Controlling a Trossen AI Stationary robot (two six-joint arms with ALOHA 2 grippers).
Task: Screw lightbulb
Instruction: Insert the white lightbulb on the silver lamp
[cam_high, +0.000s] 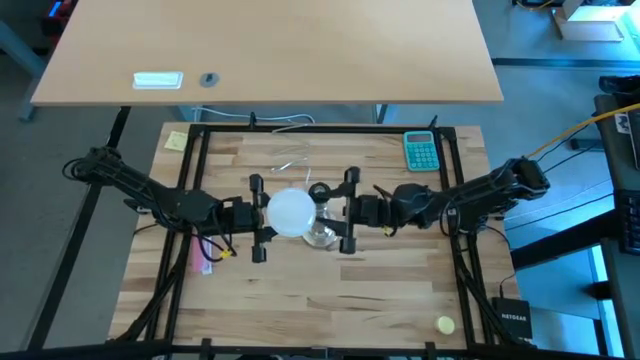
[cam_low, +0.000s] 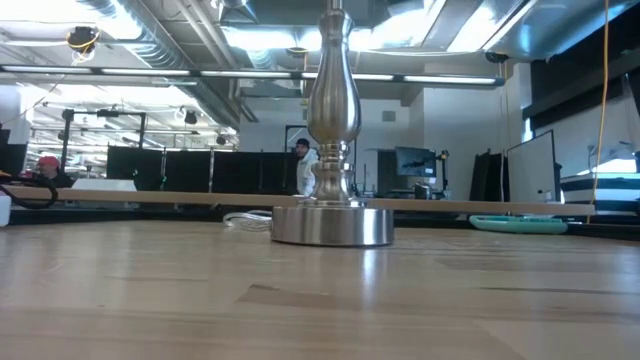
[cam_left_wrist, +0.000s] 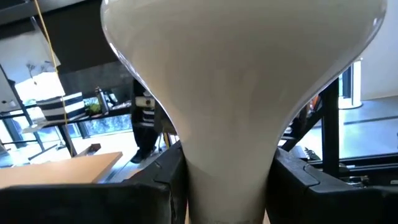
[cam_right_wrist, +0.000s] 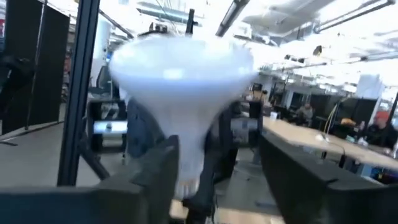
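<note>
The white frosted lightbulb (cam_high: 291, 212) is held upright above the table's middle, globe up and neck down, by my left gripper (cam_high: 262, 215), which is shut on it. The bulb fills the left wrist view (cam_left_wrist: 242, 74) and also shows in the right wrist view (cam_right_wrist: 180, 81). The silvery socket stand (cam_high: 320, 236) rests on its round base (cam_low: 332, 225) just right of the bulb. My right gripper (cam_high: 337, 212) is half open above the stand, facing the bulb, its fingers (cam_right_wrist: 149, 177) apart. Both grippers are above the low view's frame. My left gripper pinches the bulb's narrow neck (cam_left_wrist: 227, 155) between its two fingers (cam_left_wrist: 155, 186), one on each side. The fingers come level from the table's left. The bulb stands upright in the hold, globe above the fingers, lifted clear of the table.
A teal calculator (cam_high: 422, 150) lies at the back right and a yellow note (cam_high: 176, 140) at the back left. A thin white cable (cam_high: 290, 160) lies behind the stand. A small yellow object (cam_high: 445, 323) sits front right. A tan desk (cam_high: 270, 50) stands beyond the table.
</note>
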